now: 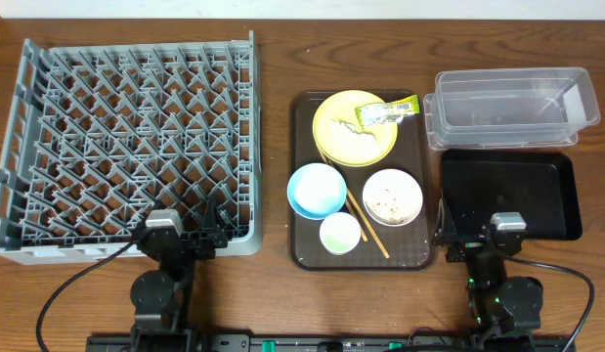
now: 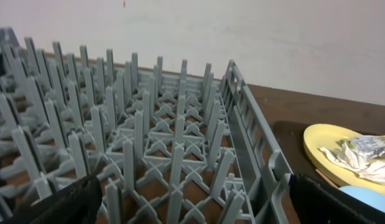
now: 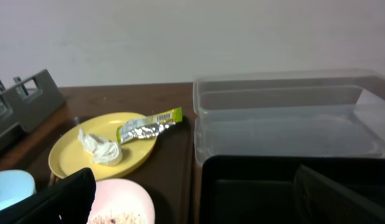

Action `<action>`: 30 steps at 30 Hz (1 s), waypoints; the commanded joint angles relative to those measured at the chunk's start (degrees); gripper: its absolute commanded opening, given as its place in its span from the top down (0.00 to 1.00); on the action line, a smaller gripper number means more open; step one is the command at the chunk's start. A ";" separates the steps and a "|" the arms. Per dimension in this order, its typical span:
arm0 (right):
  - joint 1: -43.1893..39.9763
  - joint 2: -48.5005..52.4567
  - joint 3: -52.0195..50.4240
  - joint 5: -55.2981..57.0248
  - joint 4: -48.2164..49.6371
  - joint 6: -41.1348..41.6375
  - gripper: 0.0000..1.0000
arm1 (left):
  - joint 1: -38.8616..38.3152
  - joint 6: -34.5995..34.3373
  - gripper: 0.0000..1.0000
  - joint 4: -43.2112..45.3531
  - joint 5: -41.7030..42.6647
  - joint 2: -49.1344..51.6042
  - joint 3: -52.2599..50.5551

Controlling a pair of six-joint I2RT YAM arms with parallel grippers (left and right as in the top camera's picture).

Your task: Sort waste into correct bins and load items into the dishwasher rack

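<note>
The grey dishwasher rack [image 1: 126, 137] fills the left of the table. On the brown serving tray [image 1: 304, 176] sit a yellow plate [image 1: 341, 142] with the yellow-green wrapper [image 1: 387, 110] and a white scrap [image 3: 100, 148], a light blue bowl [image 1: 316, 190], a white bowl [image 1: 392, 197] with beige crumbs, a small pale cup [image 1: 340, 233] and chopsticks [image 1: 366, 223]. The clear tub [image 1: 512, 106] and black tray [image 1: 507, 194] lie at the right. My left gripper [image 1: 209, 217] is open over the rack's near right corner [image 2: 192, 199]. My right gripper [image 1: 449, 230] is open at the black tray's near left corner [image 3: 192, 199].
The rack's upright pegs [image 2: 136, 143] stand right in front of the left fingers. The rack's side wall [image 2: 254, 149] lies between the left gripper and the serving tray. Bare wooden table [image 1: 273, 293] runs along the front edge.
</note>
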 commanded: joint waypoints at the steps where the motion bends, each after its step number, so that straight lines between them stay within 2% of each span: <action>1: -0.39 0.46 4.13 0.98 -1.90 0.72 0.01 | 0.24 -2.54 0.02 -2.21 -1.79 1.49 0.00; 6: -0.44 6.45 9.66 1.03 -5.92 0.66 0.01 | 0.24 -2.47 0.02 -2.16 -1.84 6.03 2.27; 14: -0.44 28.74 23.65 -3.26 -9.88 0.66 0.01 | 0.24 -0.94 0.02 -4.59 -1.84 16.28 10.84; 19: -0.44 46.75 39.82 -5.38 -20.24 -0.39 0.01 | 0.24 -0.98 0.02 -14.21 -1.81 23.74 18.49; 23: 0.09 59.87 53.09 -8.85 -30.49 -8.15 0.01 | 0.24 -1.01 0.02 -19.45 -1.79 27.17 23.19; 27: 1.42 71.08 65.05 -8.90 -41.59 -12.59 0.01 | 0.24 -1.03 0.02 -23.47 -1.77 28.22 26.12; 30: 1.55 76.96 71.10 -11.17 -44.70 -10.49 0.01 | 0.24 -1.03 0.02 -26.36 -1.77 28.22 27.28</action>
